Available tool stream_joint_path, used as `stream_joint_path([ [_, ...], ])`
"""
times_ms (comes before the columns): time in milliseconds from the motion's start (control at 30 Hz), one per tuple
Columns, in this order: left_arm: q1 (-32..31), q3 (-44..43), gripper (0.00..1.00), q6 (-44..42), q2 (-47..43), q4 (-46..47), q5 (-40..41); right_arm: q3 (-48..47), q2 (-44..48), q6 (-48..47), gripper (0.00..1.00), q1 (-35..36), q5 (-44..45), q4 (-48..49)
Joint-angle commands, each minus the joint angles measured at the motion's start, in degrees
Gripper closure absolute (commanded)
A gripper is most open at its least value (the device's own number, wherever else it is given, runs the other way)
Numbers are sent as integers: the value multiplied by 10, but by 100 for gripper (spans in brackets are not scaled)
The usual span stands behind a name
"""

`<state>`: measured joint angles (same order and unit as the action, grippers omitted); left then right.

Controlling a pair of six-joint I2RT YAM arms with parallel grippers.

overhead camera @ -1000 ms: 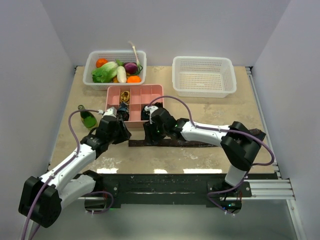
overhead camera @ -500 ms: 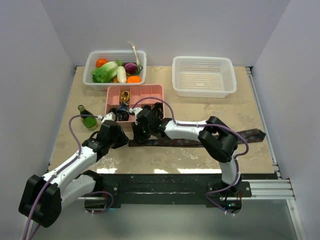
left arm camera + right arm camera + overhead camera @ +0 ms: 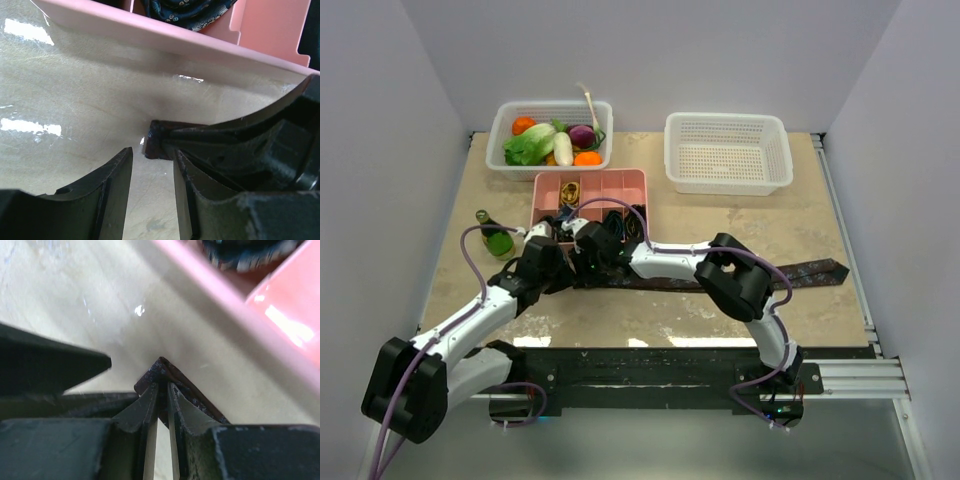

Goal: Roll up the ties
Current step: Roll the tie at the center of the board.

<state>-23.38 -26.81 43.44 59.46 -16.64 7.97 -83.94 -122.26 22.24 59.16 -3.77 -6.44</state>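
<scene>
Evidently the tie (image 3: 800, 272) end is pinched by the right claw (image 3: 160, 390), the left claw (image 3: 151, 162) spread beside it. Rolling is judged barely begun; the end must be turned over.

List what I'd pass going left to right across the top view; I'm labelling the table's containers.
Green bottle → pink tray → empty white basket. Vegetable basket and tie overlap these, so they are left out.

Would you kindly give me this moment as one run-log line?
right claw: shut on tie tip | left claw: open, beside tip | tie: not yet rolled
</scene>
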Motion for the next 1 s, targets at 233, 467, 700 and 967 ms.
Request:
stream_joint_path([
  [233,10,14,57,-10,19,72,-16,-3,32,-13,80,-3,18,-25],
  [467,26,28,56,-16,38,121,-58,6,85,-22,79,-3,55,-39],
  [700,68,63,55,-18,63,181,-117,44,95,-26,80,-4,83,-51],
  [967,83,83,57,-20,83,220,-147,70,58,-29,80,-4,96,-43],
])
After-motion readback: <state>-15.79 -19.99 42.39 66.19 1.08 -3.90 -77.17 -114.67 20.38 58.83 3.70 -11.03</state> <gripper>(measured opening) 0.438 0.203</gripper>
